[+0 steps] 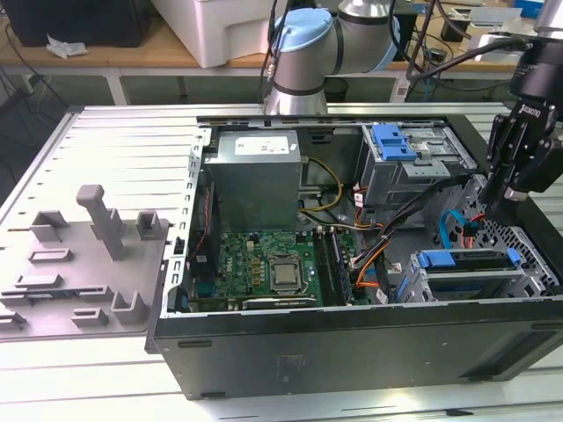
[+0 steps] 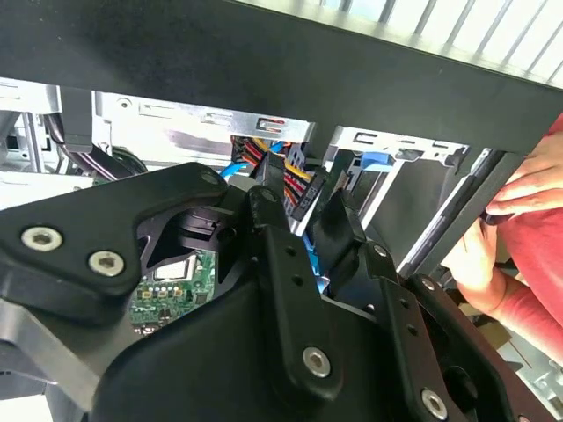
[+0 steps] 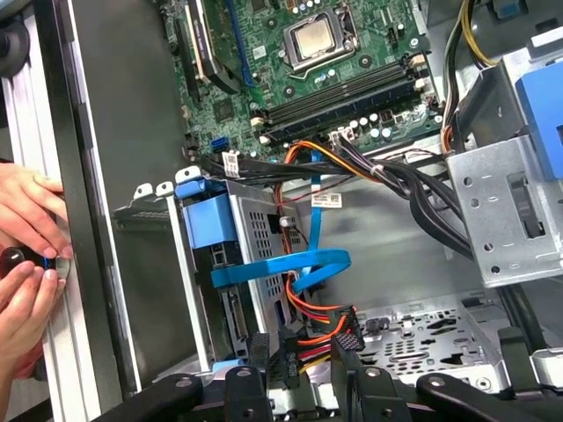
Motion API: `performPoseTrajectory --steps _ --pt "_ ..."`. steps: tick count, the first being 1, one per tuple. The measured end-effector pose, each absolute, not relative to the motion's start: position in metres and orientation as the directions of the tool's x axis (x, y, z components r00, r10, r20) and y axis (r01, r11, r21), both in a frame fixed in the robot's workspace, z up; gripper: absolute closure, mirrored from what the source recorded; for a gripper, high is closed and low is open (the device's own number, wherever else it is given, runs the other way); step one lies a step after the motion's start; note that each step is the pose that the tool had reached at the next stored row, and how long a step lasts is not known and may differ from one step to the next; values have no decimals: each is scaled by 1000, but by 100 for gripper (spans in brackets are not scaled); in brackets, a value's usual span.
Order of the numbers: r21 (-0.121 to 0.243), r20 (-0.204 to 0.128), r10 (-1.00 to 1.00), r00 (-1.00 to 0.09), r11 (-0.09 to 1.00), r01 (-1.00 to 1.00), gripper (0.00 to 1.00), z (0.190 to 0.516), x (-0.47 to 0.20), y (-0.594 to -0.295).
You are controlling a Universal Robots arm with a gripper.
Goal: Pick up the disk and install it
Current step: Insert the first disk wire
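Note:
The disk (image 1: 466, 261), silver with a blue carrier frame, sits in the drive cage at the front corner of the open computer case (image 1: 352, 338), on the exterior view's right. In the first wrist view the disk (image 3: 251, 233) stands in its bay, with a blue data cable looping off its end. My gripper (image 1: 500, 204) hangs just behind the cage, over the case's right wall. Its fingers (image 3: 259, 356) are closed on a black cable connector, with red and orange cables showing beside it. The black fingers (image 2: 264, 220) also appear in the second wrist view, holding the connector.
A person's hands (image 3: 26, 255) are just beyond the case's outer edge close to the cage, a red sleeve (image 2: 537, 264) beside them. Inside lie the motherboard (image 1: 273, 268), power supply (image 1: 255, 171), an upper bay with a blue carrier (image 1: 393, 141) and cable bundles. A grey fixture (image 1: 97, 264) lies at the left.

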State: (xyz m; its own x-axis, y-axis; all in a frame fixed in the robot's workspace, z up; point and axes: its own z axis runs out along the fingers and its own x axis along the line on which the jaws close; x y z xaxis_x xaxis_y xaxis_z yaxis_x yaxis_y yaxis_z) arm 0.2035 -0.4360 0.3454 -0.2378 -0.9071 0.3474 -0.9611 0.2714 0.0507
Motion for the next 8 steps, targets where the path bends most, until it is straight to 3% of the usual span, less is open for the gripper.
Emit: performPoseTrajectory --steps 8 --pt "50 350 -906 -238 272 -961 59 345 203 -435"
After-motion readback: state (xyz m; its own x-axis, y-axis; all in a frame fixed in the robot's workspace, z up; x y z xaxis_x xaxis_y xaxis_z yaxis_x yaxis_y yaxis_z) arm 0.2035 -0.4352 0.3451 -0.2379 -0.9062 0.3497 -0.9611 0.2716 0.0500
